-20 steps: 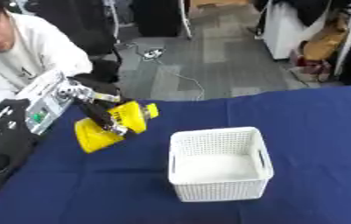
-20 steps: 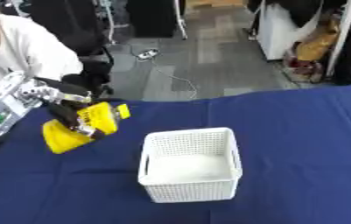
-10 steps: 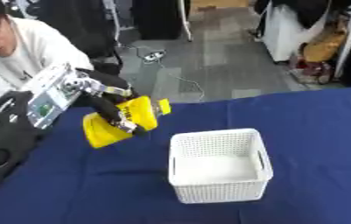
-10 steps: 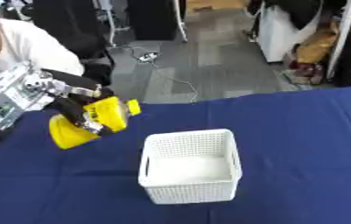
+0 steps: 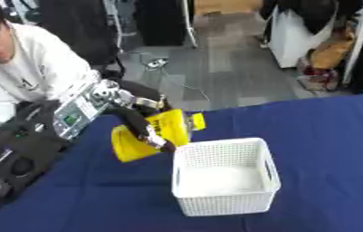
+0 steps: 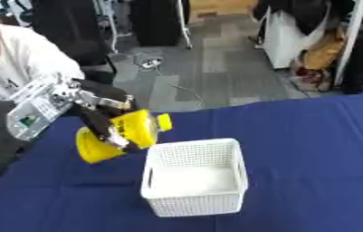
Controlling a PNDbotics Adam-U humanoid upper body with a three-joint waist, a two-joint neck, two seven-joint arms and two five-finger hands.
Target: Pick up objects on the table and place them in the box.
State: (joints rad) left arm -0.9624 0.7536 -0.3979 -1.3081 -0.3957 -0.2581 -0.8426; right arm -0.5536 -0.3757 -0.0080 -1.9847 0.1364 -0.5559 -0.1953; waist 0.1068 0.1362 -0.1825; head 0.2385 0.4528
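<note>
My left hand (image 5: pixel 139 122) is shut on a yellow bottle-like object (image 5: pixel 154 135) with a yellow cap toward the right. It hangs tilted in the air above the blue table (image 5: pixel 327 136), just left of the white lattice box (image 5: pixel 224 181). The box stands upright in the middle of the table, and I see nothing inside it. The left arm comes in from the left edge. My right hand shows in neither view.
A person in a white top sits at the far left beyond the table, not touching anything. Past the table's far edge lie a grey floor, cables and furniture. Blue tabletop stretches to the right of the box.
My left hand has carried the yellow object up and to the right, from the table's left side to just beside the box's left rim.
</note>
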